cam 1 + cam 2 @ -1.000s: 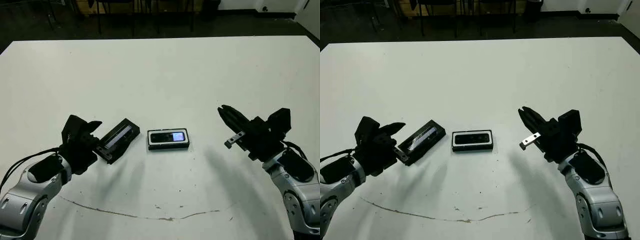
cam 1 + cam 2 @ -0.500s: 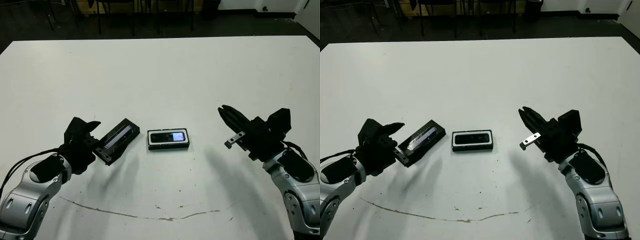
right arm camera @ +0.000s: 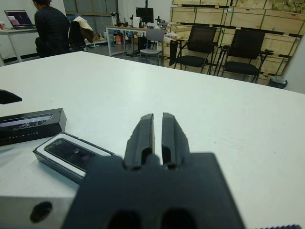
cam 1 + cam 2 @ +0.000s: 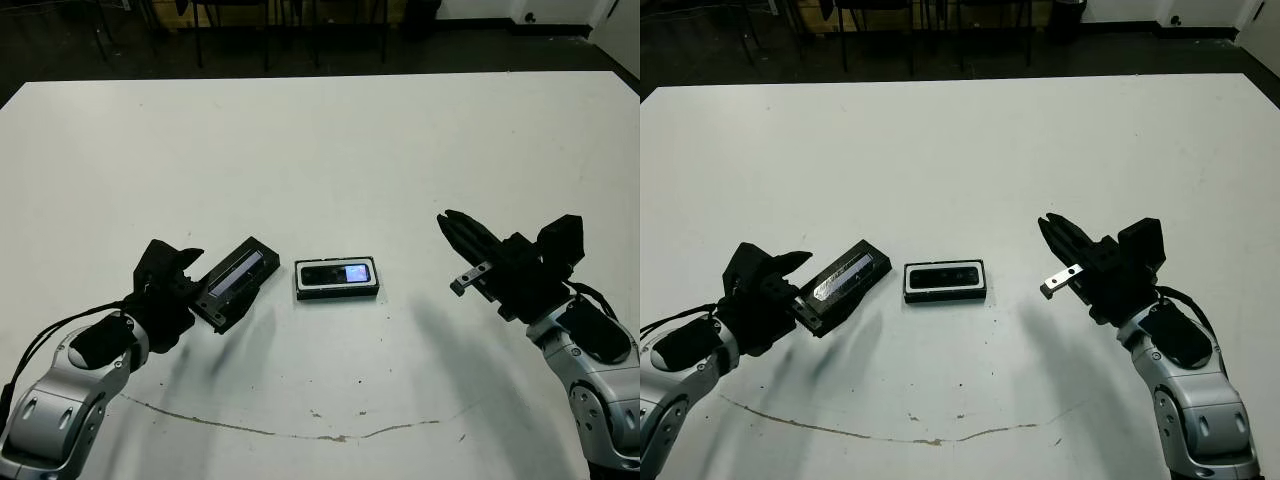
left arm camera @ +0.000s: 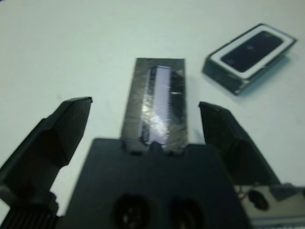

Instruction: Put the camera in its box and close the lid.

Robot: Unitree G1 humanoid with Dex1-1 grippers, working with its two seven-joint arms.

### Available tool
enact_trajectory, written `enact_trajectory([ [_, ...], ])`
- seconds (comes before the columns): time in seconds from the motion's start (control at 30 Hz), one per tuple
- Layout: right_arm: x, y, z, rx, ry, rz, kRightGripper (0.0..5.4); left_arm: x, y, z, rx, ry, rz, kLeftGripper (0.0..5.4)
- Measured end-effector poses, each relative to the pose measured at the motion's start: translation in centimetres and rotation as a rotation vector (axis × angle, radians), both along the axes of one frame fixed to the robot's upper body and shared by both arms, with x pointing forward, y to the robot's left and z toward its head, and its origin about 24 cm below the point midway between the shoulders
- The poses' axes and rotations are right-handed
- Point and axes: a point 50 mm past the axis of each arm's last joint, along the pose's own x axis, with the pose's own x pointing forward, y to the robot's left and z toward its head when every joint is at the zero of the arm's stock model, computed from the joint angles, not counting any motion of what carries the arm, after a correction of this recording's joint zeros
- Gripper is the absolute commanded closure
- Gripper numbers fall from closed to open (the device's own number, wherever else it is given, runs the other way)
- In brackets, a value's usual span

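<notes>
Across the white worktop [image 4: 330,150] the surface is largely bare, marked near my side by a thin, dark, curved line [image 4: 300,432]. Beyond the far edge, the right wrist view shows black chairs [image 3: 224,50], stacked wooden crates [image 3: 228,14] and a seated person [image 3: 50,28] at a desk with a laptop.

My right arm sits on the right side, its gripper [image 4: 448,226] raised above the worktop and well apart from the task items. The right wrist view shows its two fingers [image 3: 143,136] drawn nearly together, with only a narrow slit between them and nothing held.

My left arm sits on the left side. Its gripper [image 5: 145,114] is spread wide; the left wrist view shows the fingers [image 5: 62,129] standing clear on either side of the lid [image 4: 236,280], not touching its long edges. The lid's near end lies right at the gripper's black body; I cannot tell whether it touches. The lid lies at an angle, its pale glossy stripe facing up.

Just beside the lid's far end, apart from it, the box [image 4: 337,279] rests flat on the worktop near the centre. The camera [image 4: 338,272] lies inside the box, white lining showing around it, a small bluish-white reflection towards its right end in the left eye view. The box is uncovered.
</notes>
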Motion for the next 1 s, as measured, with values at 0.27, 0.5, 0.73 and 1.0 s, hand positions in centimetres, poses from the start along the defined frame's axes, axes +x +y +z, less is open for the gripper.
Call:
enact_trajectory([
  [0.27, 0.0, -0.1, -0.1, 0.001, -0.004, 0.000, 5.40, -0.3, 0.3, -0.7, -0.001, 0.005, 0.008, 0.01],
  [0.5, -0.1, -0.1, -0.2, 0.000, 0.000, -0.008, 5.40, -0.4, 0.2, -1.4, -0.034, 0.052, -0.030, 0.01],
  [0.73, -0.1, -0.2, -0.3, 0.001, 0.005, -0.010, 5.40, -0.2, 0.5, -1.9, -0.036, 0.087, -0.040, 0.01],
  [1.0, -0.2, -0.2, -0.3, 0.001, 0.006, -0.017, 5.40, 0.3, 1.4, -2.2, 0.026, 0.030, 0.045, 0.01],
])
